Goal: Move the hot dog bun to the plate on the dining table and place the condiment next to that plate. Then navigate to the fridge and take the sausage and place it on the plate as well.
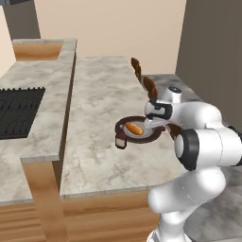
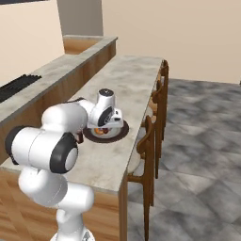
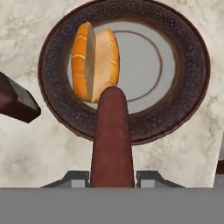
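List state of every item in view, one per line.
Sausage: held in the gripper, above the plate's near rim.
Bun: lying on the plate, split open.
Plate: flat on the dining table.
Condiment bottle: upright beside the plate, on the table.
Gripper: shut on the sausage.

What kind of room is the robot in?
Most likely a kitchen: a black cooktop is set in the counter, wooden chairs line the dining table, and a plate holds a hot dog bun.
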Robot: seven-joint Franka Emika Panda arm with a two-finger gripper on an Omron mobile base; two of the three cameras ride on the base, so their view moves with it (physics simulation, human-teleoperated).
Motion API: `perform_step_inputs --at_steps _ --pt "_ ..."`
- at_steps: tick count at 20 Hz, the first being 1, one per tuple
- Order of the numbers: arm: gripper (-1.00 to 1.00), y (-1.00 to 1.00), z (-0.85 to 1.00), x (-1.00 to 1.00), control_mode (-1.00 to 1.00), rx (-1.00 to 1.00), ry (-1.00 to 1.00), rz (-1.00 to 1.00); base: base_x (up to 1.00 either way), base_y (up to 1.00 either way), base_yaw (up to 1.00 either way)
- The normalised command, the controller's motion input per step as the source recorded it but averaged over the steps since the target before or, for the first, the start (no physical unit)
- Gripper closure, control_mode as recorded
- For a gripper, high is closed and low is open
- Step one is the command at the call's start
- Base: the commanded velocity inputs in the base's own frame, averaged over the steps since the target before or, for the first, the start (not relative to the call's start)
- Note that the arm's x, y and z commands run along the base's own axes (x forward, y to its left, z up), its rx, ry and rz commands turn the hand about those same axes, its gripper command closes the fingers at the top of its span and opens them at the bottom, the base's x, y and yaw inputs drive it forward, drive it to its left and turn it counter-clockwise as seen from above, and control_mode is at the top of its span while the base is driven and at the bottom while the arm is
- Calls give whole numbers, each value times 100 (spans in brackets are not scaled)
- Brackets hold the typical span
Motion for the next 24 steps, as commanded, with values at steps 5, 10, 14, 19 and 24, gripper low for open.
perform_step_inputs --at_steps 5,10,14,19,24 --pt "100 0 -22 59 -100 2 -9 0 0 0 0" --pt "100 -7 -25 67 -100 1 -2 0 0 0 0" --pt "100 -8 -33 53 -100 0 0 0 0 0 0" --pt "100 0 -33 37 -100 0 0 0 0 0 0" --pt "-100 0 -21 29 -100 0 0 0 0 0 0"
